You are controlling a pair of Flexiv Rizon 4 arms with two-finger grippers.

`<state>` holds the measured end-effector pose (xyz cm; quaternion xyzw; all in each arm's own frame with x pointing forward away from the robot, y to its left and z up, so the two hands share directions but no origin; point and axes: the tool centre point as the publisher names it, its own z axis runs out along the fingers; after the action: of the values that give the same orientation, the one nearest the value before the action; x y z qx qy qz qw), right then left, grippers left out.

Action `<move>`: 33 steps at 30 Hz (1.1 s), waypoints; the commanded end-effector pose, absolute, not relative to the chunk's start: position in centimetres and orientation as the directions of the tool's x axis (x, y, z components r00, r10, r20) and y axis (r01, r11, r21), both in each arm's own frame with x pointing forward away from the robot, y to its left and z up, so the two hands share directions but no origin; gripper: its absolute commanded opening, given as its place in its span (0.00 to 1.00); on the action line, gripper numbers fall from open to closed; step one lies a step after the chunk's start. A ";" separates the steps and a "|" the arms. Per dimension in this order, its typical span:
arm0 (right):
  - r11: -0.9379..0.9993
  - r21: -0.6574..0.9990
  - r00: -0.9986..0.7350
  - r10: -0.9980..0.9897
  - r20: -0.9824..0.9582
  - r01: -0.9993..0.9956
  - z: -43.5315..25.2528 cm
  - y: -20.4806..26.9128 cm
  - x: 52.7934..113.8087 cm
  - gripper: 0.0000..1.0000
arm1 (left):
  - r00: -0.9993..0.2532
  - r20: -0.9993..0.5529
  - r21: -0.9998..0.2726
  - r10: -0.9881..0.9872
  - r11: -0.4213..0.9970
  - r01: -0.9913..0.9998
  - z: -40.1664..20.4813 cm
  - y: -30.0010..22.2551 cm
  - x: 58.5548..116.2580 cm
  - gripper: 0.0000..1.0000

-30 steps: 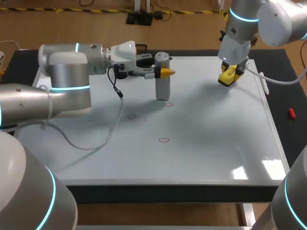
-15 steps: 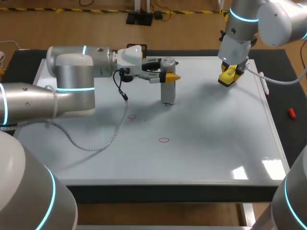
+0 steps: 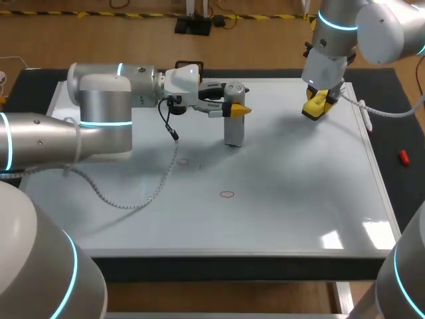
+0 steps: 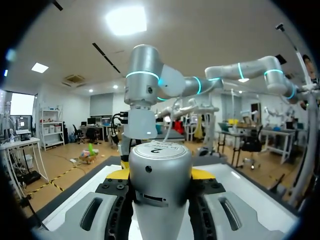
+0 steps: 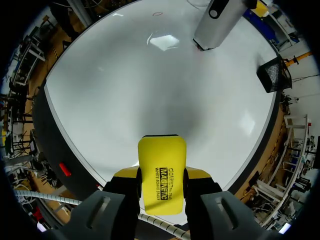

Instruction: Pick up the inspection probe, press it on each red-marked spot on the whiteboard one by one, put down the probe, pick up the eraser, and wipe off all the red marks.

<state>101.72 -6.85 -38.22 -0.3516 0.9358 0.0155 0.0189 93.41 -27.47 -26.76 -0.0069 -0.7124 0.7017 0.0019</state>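
The inspection probe (image 3: pixel 233 126), a grey cylinder, stands upright with its tip on the whiteboard (image 3: pixel 299 199). My left gripper (image 3: pixel 234 108) is shut on its upper part. In the left wrist view the probe (image 4: pixel 160 195) fills the gap between the yellow tips of that gripper (image 4: pixel 160 175). Two red marks (image 3: pixel 227 195) (image 3: pixel 183 160) show in front of the probe. At the board's back right, my right gripper (image 3: pixel 316 106) is shut on the yellow eraser (image 3: pixel 313 109), held just above the board. The right wrist view has the eraser (image 5: pixel 161 172) between the fingers of this gripper (image 5: pixel 161 181), and the probe (image 5: pixel 220 22) far ahead.
A marker pen (image 3: pixel 364 114) lies along the whiteboard's right edge. A small red object (image 3: pixel 403 157) rests on the black mat beyond it. A cable (image 3: pixel 166 156) droops from my left wrist over the board's left half.
My left arm carried the probe to the right and set its tip down on the red mark at the middle back, which is now covered. The right arm has kept still.
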 end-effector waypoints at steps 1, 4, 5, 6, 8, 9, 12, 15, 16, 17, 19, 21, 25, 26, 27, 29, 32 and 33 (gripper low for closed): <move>0.751 0.013 -0.751 -0.659 -0.043 -0.660 -38.1 -6.9 101.8 0.00 | -1.000 -0.006 -1.000 0.020 0.018 0.006 -26.8 -27.6 93.4 0.00; 0.751 0.013 -0.751 -0.659 -0.043 -0.660 -38.1 -6.9 101.8 0.00 | -1.000 -0.003 -1.000 0.021 0.020 0.004 -27.0 -27.6 93.3 0.00; 0.751 0.013 -0.751 -0.659 -0.043 -0.660 -38.1 -6.9 101.8 0.00 | -1.000 -0.002 -1.000 0.022 0.019 0.003 -27.1 -27.6 93.3 0.00; 0.751 0.013 -0.751 -0.659 -0.043 -0.660 -38.1 -6.9 101.8 0.00 | -1.000 -0.002 -1.000 0.023 0.018 0.003 -27.1 -27.6 93.3 0.00; 0.751 0.013 -0.751 -0.659 -0.043 -0.660 -38.1 -6.9 101.8 0.00 | -1.000 -0.003 -1.000 0.024 0.017 0.004 -27.1 -27.6 93.3 0.00; 0.751 0.013 -0.751 -0.659 -0.043 -0.660 -38.1 -6.9 101.8 0.00 | -1.000 -0.005 -1.000 0.025 0.017 0.005 -27.2 -27.6 93.3 0.00; 0.751 0.013 -0.751 -0.659 -0.043 -0.660 -38.1 -6.9 101.8 0.00 | -1.000 -0.004 -1.000 0.026 0.017 0.005 -27.3 -27.6 93.3 0.00; 0.751 0.013 -0.751 -0.659 -0.043 -0.660 -38.1 -6.9 101.8 0.00 | -1.000 -0.007 -1.000 0.028 0.019 0.007 -27.4 -27.6 93.2 0.00; 0.751 0.013 -0.751 -0.659 -0.043 -0.660 -38.1 -6.9 101.8 0.00 | -1.000 -0.008 -1.000 0.028 0.019 0.008 -27.4 -27.6 93.2 0.00; 0.751 0.013 -0.751 -0.659 -0.043 -0.660 -38.1 -6.9 101.8 0.00 | -1.000 -0.009 -1.000 0.028 0.019 0.009 -27.4 -27.6 93.2 0.00; 0.751 0.013 -0.751 -0.659 -0.043 -0.660 -38.1 -6.9 101.8 0.00 | -0.999 -0.010 -1.000 0.030 0.019 0.011 -27.4 -27.6 93.2 0.00; 0.751 0.013 -0.751 -0.659 -0.043 -0.660 -38.1 -6.9 101.8 0.00 | -0.999 -0.011 -1.000 0.032 0.021 0.012 -27.5 -27.6 93.2 0.00; 0.751 0.013 -0.751 -0.659 -0.043 -0.660 -38.1 -6.9 101.8 0.00 | -0.999 -0.009 -1.000 0.036 0.023 0.009 -27.7 -27.6 93.2 0.00; 0.751 0.013 -0.751 -0.659 -0.043 -0.660 -38.1 -6.9 101.8 0.00 | -0.999 -0.008 -1.000 0.036 0.024 0.009 -27.7 -27.6 93.2 0.00; 0.751 0.013 -0.751 -0.659 -0.043 -0.660 -38.1 -6.9 101.8 0.00 | -0.999 -0.008 -1.000 0.036 0.024 0.009 -27.7 -27.6 93.2 0.00; 0.751 0.013 -0.751 -0.659 -0.043 -0.660 -38.1 -6.9 101.8 0.00 | -0.999 -0.008 -1.000 0.036 0.024 0.009 -27.7 -27.6 93.2 0.00; 0.751 0.013 -0.751 -0.659 -0.043 -0.660 -38.1 -6.9 101.8 0.00 | -0.999 -0.008 -1.000 0.037 0.025 0.009 -27.7 -27.5 93.2 0.00; 0.751 0.013 -0.751 -0.659 -0.043 -0.660 -38.1 -6.9 101.8 0.00 | -0.999 -0.008 -1.000 0.039 0.025 0.009 -27.7 -27.5 93.2 0.00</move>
<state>101.72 -6.85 -38.22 -0.3517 0.9358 0.0155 0.0189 93.10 -27.59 -27.53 -0.0150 -0.7155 0.6984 0.0079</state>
